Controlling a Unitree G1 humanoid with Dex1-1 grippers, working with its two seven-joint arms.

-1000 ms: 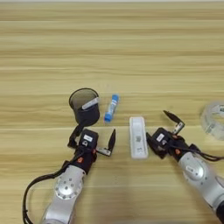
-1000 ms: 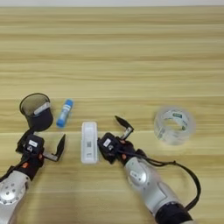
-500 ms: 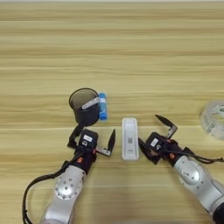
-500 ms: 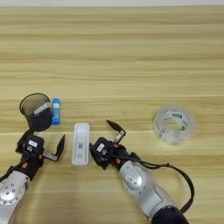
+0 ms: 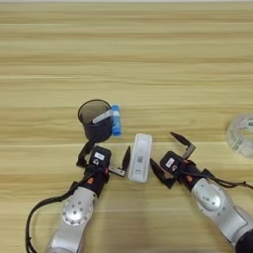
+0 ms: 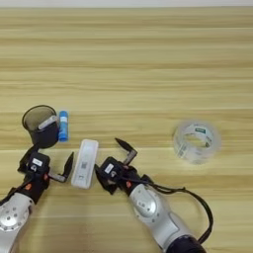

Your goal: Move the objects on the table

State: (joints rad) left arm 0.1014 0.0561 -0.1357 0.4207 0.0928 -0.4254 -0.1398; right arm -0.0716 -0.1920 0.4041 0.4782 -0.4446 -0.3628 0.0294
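Note:
A black mesh cup [image 5: 95, 126] with a whitish stick [image 5: 102, 116] in it stands at the near left of the wooden table [image 5: 148, 59]. A short blue tube [image 5: 116, 119] lies against the cup's right side. Just below them lies a flat white test cassette [image 5: 140, 157], slightly tilted. My left gripper [image 5: 105, 156] is open right under the cup, and its right finger is at the cassette's left edge. On the cassette's right side, my right gripper [image 5: 162, 149] is open, its lower finger close to the cassette's edge.
A clear roll of tape [image 6: 196, 142] lies at the right, apart from the other things. Cables trail from both arms toward the near edge. Bare wood stretches across the far half of the table.
My right gripper has moved left and the cassette has slid left with it, up to the left gripper. The blue tube has shifted left against the cup. The left arm has stayed put.

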